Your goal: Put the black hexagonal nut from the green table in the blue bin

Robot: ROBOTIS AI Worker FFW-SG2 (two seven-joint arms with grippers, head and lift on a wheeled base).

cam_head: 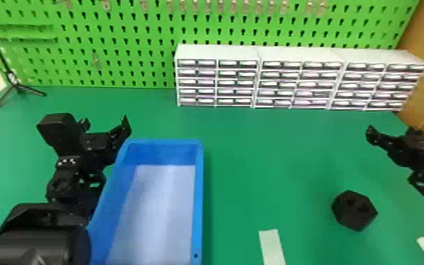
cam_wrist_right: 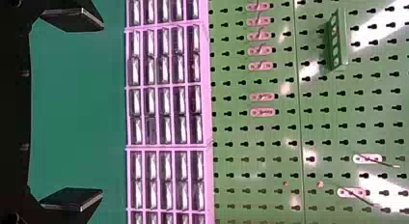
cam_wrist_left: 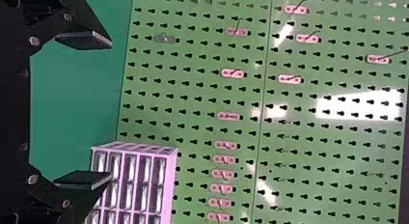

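Black hexagonal nut (cam_head: 354,211) seen on green table (cam_head: 243,169), well apart to the right of blue bin (cam_head: 198,197). Left gripper (cam_head: 105,125) held spread near bin's far-left corner; right gripper (cam_head: 408,129) also held spread, beyond nut. Nothing pinched by either.

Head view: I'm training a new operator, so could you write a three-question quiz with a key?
1. Fill in: The blue bin lies to the ____ of the black hexagonal nut.
2. Choose: The black hexagonal nut is a) in the blue bin; b) on the green table; c) on the drawer cabinets.
3. True or false: The right gripper is open.
Key: 1 left; 2 b; 3 true.
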